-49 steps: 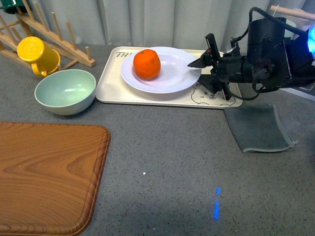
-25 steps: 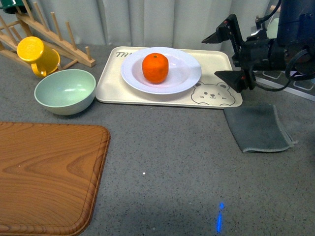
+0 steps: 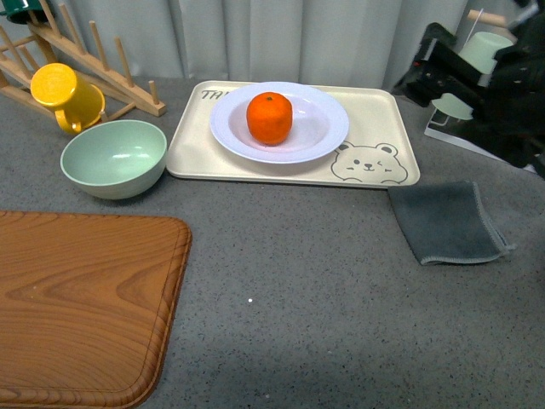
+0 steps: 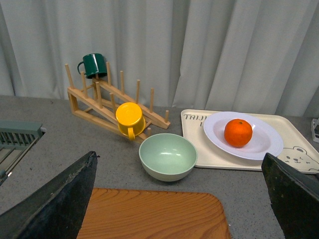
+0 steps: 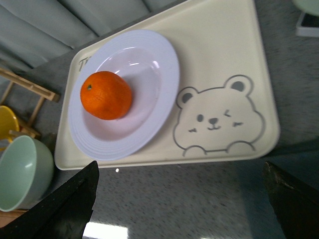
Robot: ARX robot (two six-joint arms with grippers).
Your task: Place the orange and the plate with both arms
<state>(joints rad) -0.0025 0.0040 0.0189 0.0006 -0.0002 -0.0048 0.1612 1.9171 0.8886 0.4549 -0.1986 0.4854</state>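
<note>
The orange [image 3: 269, 118] lies in the white ridged plate [image 3: 327, 133], which rests on the cream bear tray [image 3: 375, 162] at the back of the table. My right gripper [image 3: 430, 70] is open and empty, raised off the tray's far right corner, apart from the plate. Its wrist view shows the orange [image 5: 106, 95] in the plate [image 5: 159, 74], with the gripper [image 5: 180, 167] over the table beside the tray. My left gripper [image 4: 179, 159] is open and empty, held back above the wooden board [image 4: 149, 214]; the orange [image 4: 238, 132] and plate [image 4: 264, 144] lie far off.
A pale green bowl [image 3: 112, 158] stands left of the tray. A yellow mug [image 3: 66, 98] leans on the wooden rack [image 3: 102, 77] at the back left. A wooden board [image 3: 77, 307] fills the front left. A grey cloth [image 3: 447, 221] lies right of centre.
My right gripper has let go of the plate's right rim, opened and drawn back up and to the right. The orange has rolled to the plate's middle.
</note>
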